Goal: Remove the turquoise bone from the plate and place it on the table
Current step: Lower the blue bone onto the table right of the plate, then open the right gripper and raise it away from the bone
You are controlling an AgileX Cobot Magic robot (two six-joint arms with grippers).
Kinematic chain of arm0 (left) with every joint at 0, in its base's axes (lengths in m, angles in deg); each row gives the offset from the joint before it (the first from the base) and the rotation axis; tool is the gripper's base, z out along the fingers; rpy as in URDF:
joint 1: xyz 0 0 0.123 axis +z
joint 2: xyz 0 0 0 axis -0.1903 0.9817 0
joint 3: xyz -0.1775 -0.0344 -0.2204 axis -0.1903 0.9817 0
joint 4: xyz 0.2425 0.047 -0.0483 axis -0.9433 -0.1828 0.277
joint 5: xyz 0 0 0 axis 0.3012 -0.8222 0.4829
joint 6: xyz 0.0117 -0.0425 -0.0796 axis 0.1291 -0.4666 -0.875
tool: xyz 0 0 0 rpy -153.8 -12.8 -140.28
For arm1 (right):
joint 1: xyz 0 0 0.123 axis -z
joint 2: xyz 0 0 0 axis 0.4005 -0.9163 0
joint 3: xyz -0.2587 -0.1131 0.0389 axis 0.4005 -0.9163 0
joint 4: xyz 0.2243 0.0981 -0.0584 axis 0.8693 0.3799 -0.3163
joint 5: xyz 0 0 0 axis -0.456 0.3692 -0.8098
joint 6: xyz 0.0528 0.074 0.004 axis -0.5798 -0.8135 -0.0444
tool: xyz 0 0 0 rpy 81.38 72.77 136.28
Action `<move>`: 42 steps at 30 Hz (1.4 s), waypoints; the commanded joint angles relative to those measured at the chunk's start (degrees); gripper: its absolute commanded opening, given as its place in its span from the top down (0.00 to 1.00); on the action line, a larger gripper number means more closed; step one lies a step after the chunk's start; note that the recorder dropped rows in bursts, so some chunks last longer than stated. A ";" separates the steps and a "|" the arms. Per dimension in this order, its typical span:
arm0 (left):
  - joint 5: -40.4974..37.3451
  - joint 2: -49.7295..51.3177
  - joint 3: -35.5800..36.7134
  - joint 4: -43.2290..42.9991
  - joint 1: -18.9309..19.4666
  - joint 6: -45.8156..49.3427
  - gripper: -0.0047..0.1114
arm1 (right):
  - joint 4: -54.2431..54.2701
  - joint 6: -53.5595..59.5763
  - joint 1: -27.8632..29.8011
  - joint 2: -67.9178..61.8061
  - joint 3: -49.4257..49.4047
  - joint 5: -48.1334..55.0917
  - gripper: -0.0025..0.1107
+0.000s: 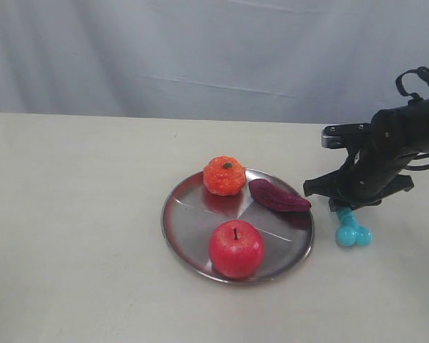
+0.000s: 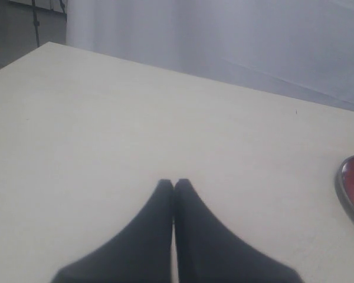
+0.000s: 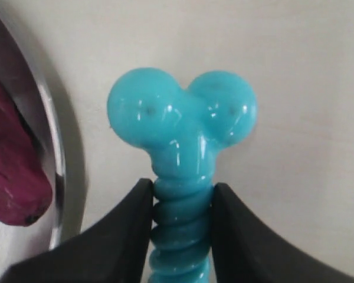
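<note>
The turquoise bone (image 1: 352, 229) hangs knobbed end down just right of the silver plate (image 1: 193, 221), at or just above the cream table (image 1: 79, 214); whether it touches I cannot tell. My right gripper (image 1: 342, 207) is shut on its ribbed shaft. In the right wrist view both black fingers (image 3: 125, 227) press the turquoise bone (image 3: 182, 138), with the plate's rim (image 3: 58, 153) close beside. My left gripper (image 2: 174, 184) is shut and empty over bare table (image 2: 106, 118), with the plate's edge (image 2: 349, 188) off to one side.
On the plate lie a red apple (image 1: 236, 248), an orange fruit toy (image 1: 224, 175) and a dark purple vegetable toy (image 1: 277, 196), which also shows as a purple vegetable toy (image 3: 12, 177) in the right wrist view. A grey curtain (image 1: 200, 50) hangs behind the table.
</note>
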 commanded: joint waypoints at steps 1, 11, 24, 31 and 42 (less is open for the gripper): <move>0.30 -0.07 0.15 0.00 0.06 -0.11 0.96 | -0.65 -0.40 0.40 -0.70 -0.01 -0.85 0.98; 0.30 -0.07 0.15 0.00 0.06 -0.11 0.96 | -0.76 -0.40 0.40 -1.60 -0.01 -1.32 0.98; 0.30 -0.07 0.15 0.00 0.06 -0.11 0.96 | -0.76 -0.69 0.40 -1.60 -0.01 -3.00 0.63; 0.30 -0.07 0.15 0.00 0.06 -0.11 0.96 | -0.76 -2.17 0.40 -0.63 0.09 -3.83 0.38; 0.30 -0.07 0.15 0.00 0.06 -0.11 0.96 | -0.65 -2.82 0.40 14.10 0.09 -0.56 0.39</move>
